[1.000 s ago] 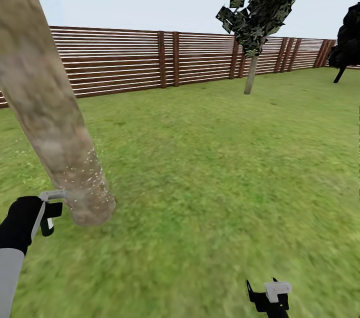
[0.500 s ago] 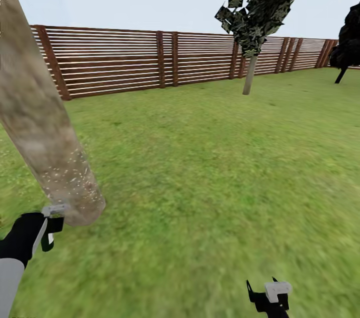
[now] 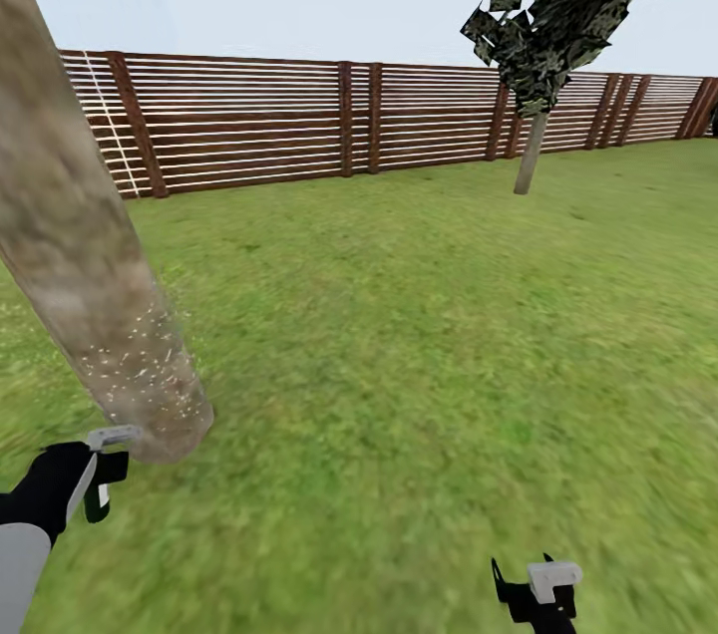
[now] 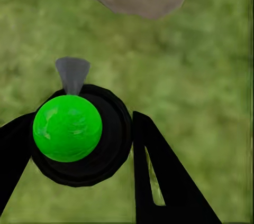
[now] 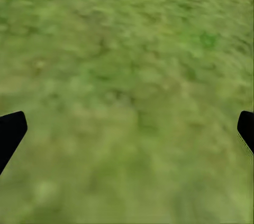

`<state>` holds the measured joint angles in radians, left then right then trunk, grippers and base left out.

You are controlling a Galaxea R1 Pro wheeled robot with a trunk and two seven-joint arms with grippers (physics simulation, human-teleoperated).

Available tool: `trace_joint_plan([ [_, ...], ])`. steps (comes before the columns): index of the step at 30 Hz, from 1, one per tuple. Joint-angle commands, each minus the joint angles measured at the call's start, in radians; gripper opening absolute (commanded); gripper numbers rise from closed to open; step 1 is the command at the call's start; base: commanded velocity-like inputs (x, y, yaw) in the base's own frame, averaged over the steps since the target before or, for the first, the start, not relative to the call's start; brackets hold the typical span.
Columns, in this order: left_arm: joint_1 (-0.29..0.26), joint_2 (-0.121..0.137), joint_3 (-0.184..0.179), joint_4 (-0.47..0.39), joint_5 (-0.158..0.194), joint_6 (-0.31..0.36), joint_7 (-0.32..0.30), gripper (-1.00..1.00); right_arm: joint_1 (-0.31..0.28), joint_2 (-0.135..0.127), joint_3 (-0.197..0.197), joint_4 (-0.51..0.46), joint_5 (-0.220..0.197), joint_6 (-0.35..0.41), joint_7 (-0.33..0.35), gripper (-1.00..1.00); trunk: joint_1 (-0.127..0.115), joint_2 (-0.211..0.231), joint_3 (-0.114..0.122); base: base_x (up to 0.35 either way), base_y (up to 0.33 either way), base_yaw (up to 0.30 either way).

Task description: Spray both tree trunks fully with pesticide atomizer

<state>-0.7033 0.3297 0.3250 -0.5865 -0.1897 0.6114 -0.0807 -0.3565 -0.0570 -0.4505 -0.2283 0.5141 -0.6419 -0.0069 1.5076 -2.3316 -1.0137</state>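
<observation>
Your left gripper [image 4: 79, 145] is clamped around the pesticide atomizer [image 4: 67, 128], its green cap between the black fingers and its grey nozzle aimed at the base of the near tree trunk [image 3: 95, 295], which carries pale speckles low down. Your right gripper [image 5: 127, 129] hangs spread wide over bare grass [image 3: 419, 365], holding nothing. Your second tree [image 3: 558, 26] stands well apart, near the slatted fence [image 3: 259, 121]
</observation>
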Motion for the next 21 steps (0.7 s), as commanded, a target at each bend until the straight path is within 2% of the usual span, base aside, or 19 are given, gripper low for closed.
trace_joint_plan([
  [1,-0.001,-0.006,0.005,0.006,-0.010,0.003,-0.009,-1.00,-0.001,0.000,-0.008,0.001,0.011,-0.004,-0.001,1.00,0.000,0.000,-0.001,0.302,-0.114,0.001],
  [3,-0.001,-0.027,0.006,0.012,-0.012,0.002,-0.010,-1.00,-0.001,0.000,-0.008,0.001,0.011,-0.004,-0.001,1.00,0.000,0.000,-0.001,0.233,-0.124,0.000],
  [5,-0.001,-0.035,0.007,0.024,-0.013,0.000,-0.010,-1.00,-0.001,0.000,-0.008,0.001,0.011,-0.004,-0.001,1.00,0.000,0.000,-0.001,0.066,-0.038,0.000],
  [7,0.013,-0.035,0.007,0.031,-0.015,-0.002,-0.010,-1.00,-0.001,0.000,-0.008,0.001,0.010,-0.004,-0.001,1.00,0.000,0.000,-0.001,-0.058,-0.005,0.000],
  [11,0.032,-0.030,0.007,0.030,-0.013,-0.018,-0.011,-1.00,-0.001,0.000,-0.008,0.001,0.009,-0.004,-0.001,1.00,0.000,0.000,-0.001,-0.295,-0.001,0.000],
  [14,0.042,-0.032,0.004,0.034,-0.014,-0.125,-0.019,-1.00,-0.001,0.000,-0.008,0.001,0.009,-0.004,-0.002,1.00,0.000,0.000,-0.001,-0.333,0.004,0.000],
  [17,0.087,-0.032,-0.005,0.023,-0.014,-0.164,-0.031,-1.00,-0.001,0.000,-0.008,0.001,0.009,-0.004,-0.002,1.00,0.000,0.000,-0.001,-0.336,0.060,0.000],
  [18,0.099,-0.032,-0.007,0.022,-0.015,-0.203,-0.041,-1.00,-0.001,0.000,-0.008,0.001,0.009,-0.004,-0.002,1.00,0.000,0.000,-0.001,-0.337,0.074,0.000],
  [19,0.110,-0.031,-0.008,0.021,-0.016,-0.244,-0.058,-1.00,-0.001,0.000,-0.008,0.001,0.009,-0.004,-0.001,1.00,0.000,0.000,-0.001,-0.337,0.078,-0.007],
  [20,0.121,-0.029,-0.010,0.021,-0.027,-0.289,-0.107,-1.00,-0.001,0.000,-0.008,0.001,0.009,-0.004,0.000,1.00,0.000,0.000,-0.001,-0.338,0.080,-0.101],
  [21,0.130,-0.027,-0.011,0.020,-0.064,-0.316,-0.180,-1.00,-0.001,0.000,-0.008,0.001,0.008,-0.004,0.000,1.00,0.000,0.000,0.000,-0.338,0.081,-0.201],
])
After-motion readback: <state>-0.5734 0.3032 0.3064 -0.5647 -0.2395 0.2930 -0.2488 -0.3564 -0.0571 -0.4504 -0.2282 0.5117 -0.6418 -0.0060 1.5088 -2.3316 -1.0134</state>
